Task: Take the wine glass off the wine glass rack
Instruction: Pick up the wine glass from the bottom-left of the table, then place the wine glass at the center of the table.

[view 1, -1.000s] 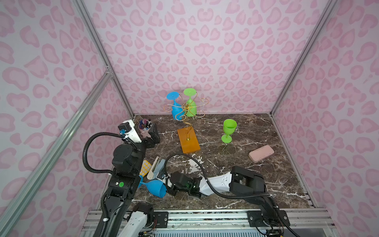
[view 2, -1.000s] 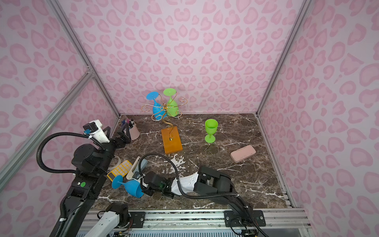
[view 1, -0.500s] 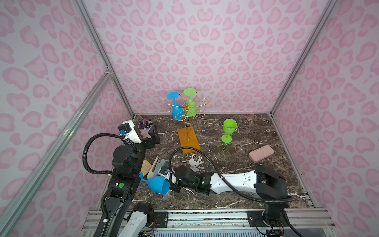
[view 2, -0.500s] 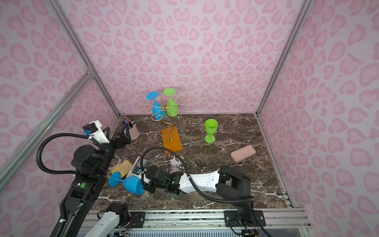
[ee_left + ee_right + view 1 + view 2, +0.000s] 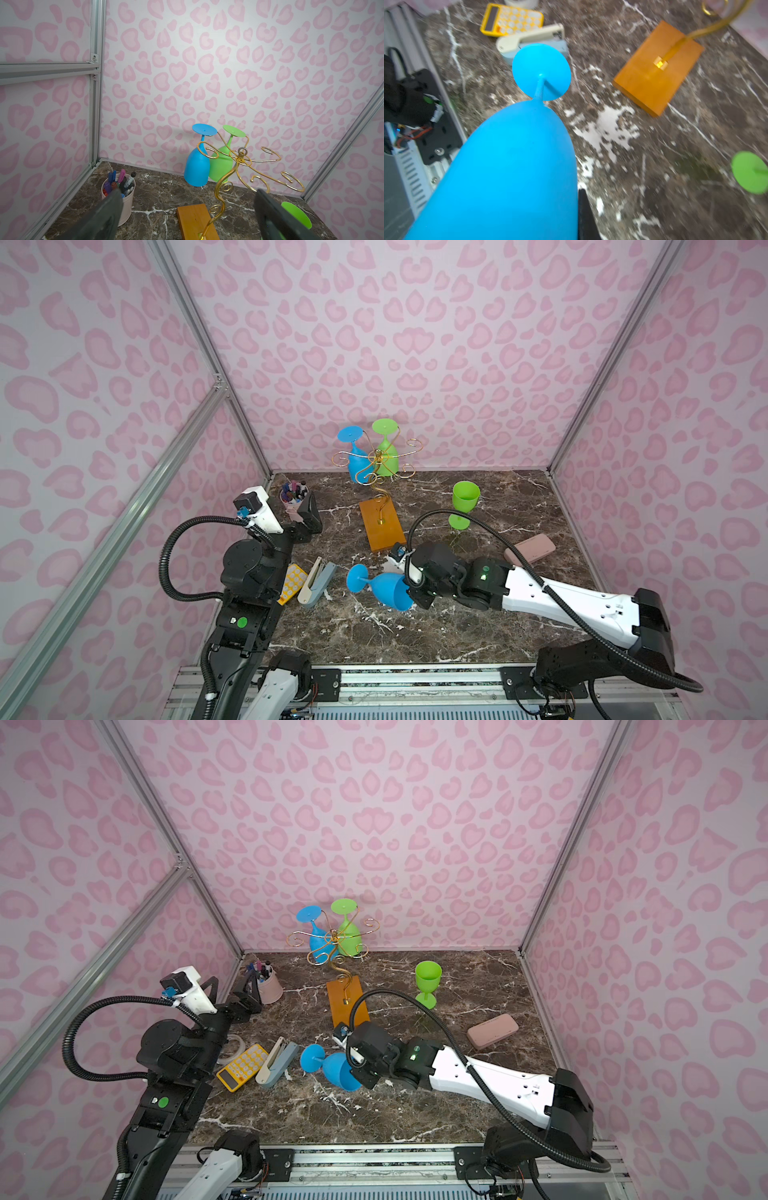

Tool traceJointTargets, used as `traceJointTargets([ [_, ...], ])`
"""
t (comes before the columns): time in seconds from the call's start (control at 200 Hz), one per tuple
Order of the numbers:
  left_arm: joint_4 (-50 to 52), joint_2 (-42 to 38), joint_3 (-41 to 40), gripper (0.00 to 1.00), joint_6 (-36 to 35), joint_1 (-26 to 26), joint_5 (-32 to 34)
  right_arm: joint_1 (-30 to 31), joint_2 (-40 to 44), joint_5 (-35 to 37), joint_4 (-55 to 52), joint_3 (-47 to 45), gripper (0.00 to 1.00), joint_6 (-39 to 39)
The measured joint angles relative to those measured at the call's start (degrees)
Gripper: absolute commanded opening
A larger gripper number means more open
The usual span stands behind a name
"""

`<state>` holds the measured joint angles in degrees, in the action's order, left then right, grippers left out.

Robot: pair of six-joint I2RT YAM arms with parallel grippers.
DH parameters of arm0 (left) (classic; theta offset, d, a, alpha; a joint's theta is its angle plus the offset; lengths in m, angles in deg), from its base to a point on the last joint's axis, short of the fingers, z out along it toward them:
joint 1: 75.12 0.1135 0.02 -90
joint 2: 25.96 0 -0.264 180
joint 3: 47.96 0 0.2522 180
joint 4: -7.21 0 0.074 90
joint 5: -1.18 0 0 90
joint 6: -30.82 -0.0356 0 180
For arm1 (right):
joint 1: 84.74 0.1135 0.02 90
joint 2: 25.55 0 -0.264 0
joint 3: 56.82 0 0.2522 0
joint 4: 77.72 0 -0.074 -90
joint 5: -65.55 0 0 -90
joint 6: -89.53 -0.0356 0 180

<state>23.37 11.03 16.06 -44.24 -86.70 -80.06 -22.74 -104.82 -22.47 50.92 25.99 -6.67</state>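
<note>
The right pincer (image 5: 411, 593) is clamped on the bowl rim of a blue wine glass (image 5: 388, 591), held tilted, foot toward 9 o'clock, low over the worktop (image 5: 415, 635) at 6 o'clock, clear of the wine glass rack (image 5: 380, 531) toward 12 o'clock. The rim grip likely suits glasses hung foot-up, as the green glass (image 5: 390, 464) hangs. The left pincer (image 5: 188, 193) stands spread, empty, at 10 o'clock, facing the rack.
</note>
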Motion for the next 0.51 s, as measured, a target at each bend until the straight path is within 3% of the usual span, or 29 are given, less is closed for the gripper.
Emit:
traceJointTargets([
  [0.24,-0.61,1.31,0.00,0.99,0.04,-0.02,-0.76,-14.75,0.35,0.17,-18.16,9.18,0.00,-1.51],
  [0.405,-0.63,1.81,0.00,1.00,0.11,-0.02,-1.07,-21.29,-9.29,-1.31,-29.27,18.93,0.00,0.72],
  [0.505,-0.70,1.86,0.00,1.00,0.20,-0.02,-1.42,-23.52,-14.84,1.38,-34.71,23.96,0.00,1.66],
])
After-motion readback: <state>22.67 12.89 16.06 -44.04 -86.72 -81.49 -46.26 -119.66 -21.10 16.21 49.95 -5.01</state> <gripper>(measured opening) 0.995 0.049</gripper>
